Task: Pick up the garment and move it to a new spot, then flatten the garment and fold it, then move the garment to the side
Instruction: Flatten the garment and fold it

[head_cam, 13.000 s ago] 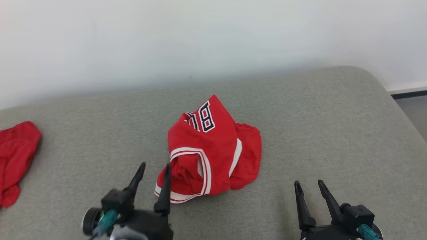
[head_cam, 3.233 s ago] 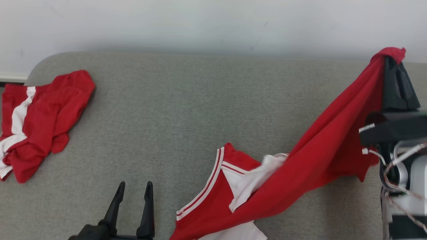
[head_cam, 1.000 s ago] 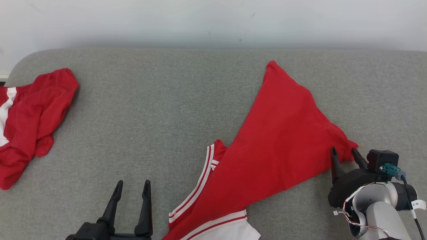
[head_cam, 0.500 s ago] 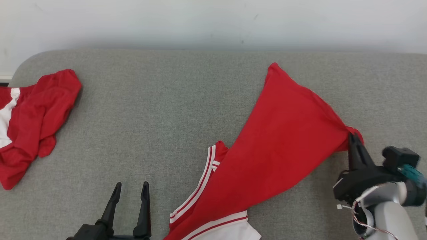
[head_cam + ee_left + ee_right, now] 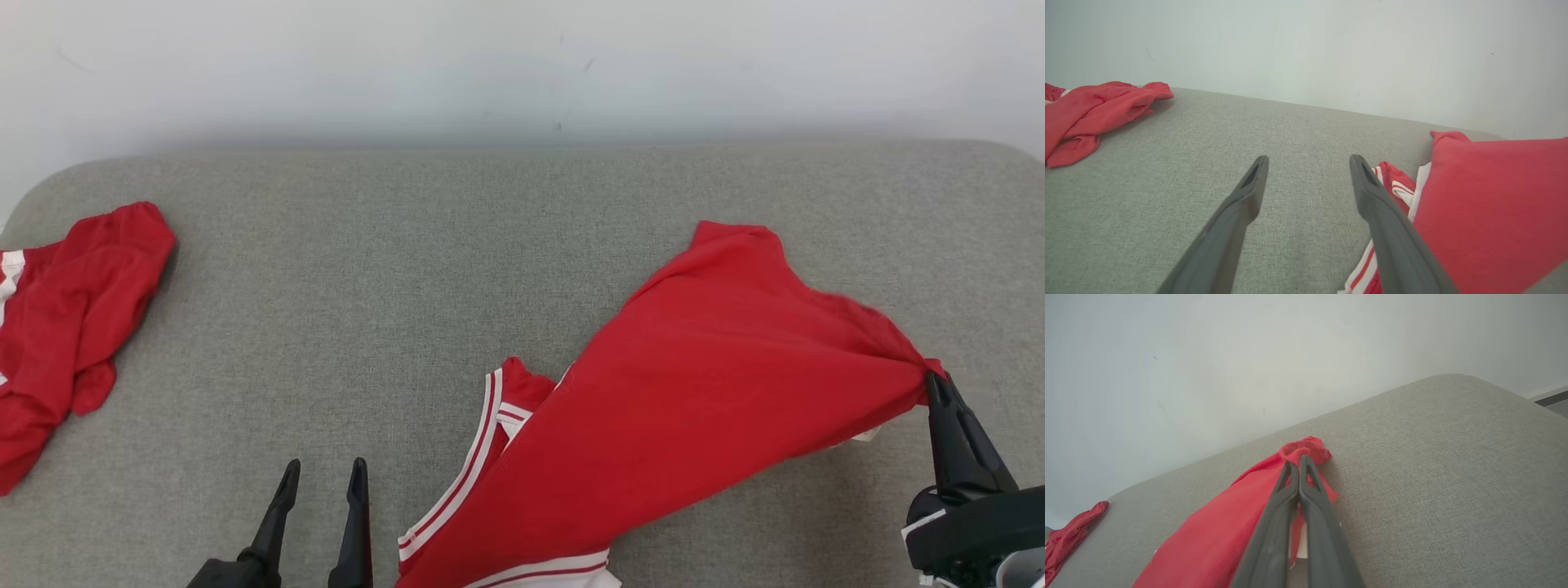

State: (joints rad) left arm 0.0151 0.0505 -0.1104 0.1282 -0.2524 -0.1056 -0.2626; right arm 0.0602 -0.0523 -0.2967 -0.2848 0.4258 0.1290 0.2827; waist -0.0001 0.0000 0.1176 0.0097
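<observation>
Red jersey (image 5: 694, 392) is pinched by its corner in the right claw (image 5: 935, 382), likely to stretch it flat; left claw (image 5: 324, 469) gapes empty.

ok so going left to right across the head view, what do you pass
red cloth → left gripper, open → jersey → right gripper, shut on the jersey's right corner
</observation>
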